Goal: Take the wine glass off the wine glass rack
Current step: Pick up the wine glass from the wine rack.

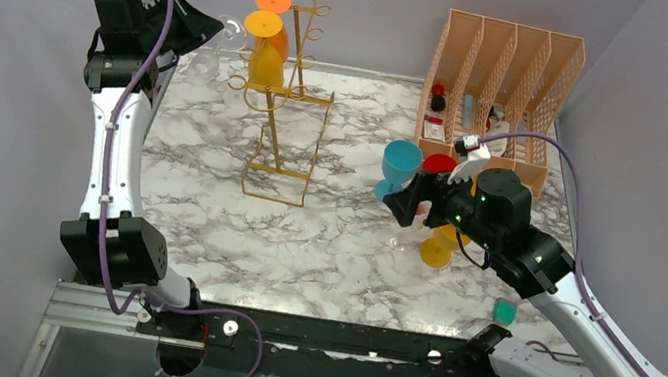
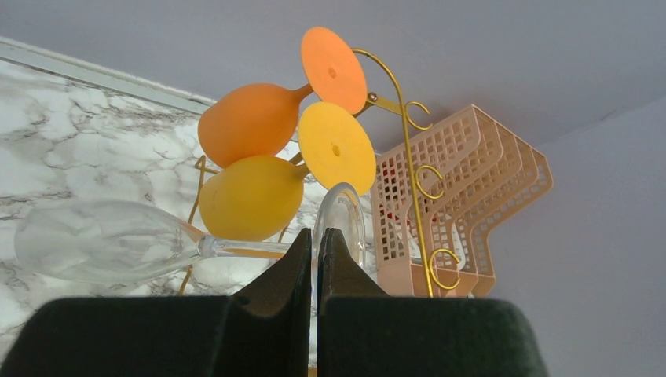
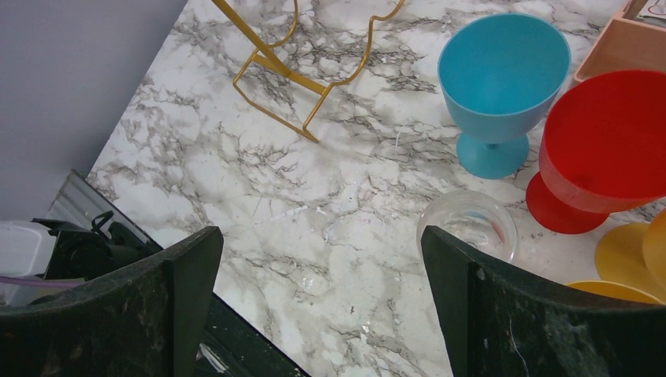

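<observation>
The gold wire wine glass rack (image 1: 290, 90) stands at the back middle of the table, with an orange glass (image 1: 275, 22) and a yellow glass (image 1: 264, 61) hanging on it. My left gripper (image 1: 206, 27) is raised just left of the rack and is shut on the round foot of a clear wine glass (image 1: 230, 30). In the left wrist view my gripper (image 2: 316, 236) pinches the foot. The clear bowl (image 2: 94, 239) lies sideways to the left, in front of the rack (image 2: 408, 157). My right gripper (image 3: 322, 243) is open and empty above the table.
A peach lattice organiser (image 1: 503, 84) stands at the back right. A blue glass (image 3: 503, 71), a red glass (image 3: 605, 141), a clear glass (image 3: 471, 220) and a yellow glass (image 1: 442, 246) stand by the right gripper (image 1: 406, 203). A small teal object (image 1: 503, 311) lies near the right arm.
</observation>
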`<action>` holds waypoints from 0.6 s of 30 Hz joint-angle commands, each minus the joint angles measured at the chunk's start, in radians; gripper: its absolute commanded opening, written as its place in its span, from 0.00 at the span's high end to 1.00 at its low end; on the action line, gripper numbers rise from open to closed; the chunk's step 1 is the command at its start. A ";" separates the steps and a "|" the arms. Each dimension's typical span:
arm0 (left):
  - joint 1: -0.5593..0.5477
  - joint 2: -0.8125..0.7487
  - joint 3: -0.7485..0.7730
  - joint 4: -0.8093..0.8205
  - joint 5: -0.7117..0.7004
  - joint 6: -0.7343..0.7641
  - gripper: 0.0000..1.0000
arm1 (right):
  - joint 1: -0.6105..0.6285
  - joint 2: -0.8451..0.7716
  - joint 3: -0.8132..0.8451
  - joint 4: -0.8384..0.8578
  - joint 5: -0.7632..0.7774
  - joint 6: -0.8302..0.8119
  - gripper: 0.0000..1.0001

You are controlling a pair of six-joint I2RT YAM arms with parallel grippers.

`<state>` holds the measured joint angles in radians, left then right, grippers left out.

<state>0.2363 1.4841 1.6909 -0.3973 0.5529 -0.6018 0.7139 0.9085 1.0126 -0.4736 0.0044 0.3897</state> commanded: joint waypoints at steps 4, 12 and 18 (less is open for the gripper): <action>0.015 -0.157 -0.120 0.036 -0.206 0.015 1.00 | 0.001 -0.018 0.004 -0.016 -0.026 0.006 0.00; 0.015 -0.371 -0.385 -0.011 -0.334 0.015 1.00 | 0.001 -0.019 -0.003 0.003 -0.044 0.017 0.00; 0.017 -0.502 -0.557 -0.057 -0.268 0.013 1.00 | 0.001 -0.016 -0.006 0.023 -0.063 0.026 0.00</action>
<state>0.2478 1.0515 1.2171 -0.4339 0.2703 -0.5972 0.7139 0.9062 1.0126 -0.4725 -0.0246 0.4004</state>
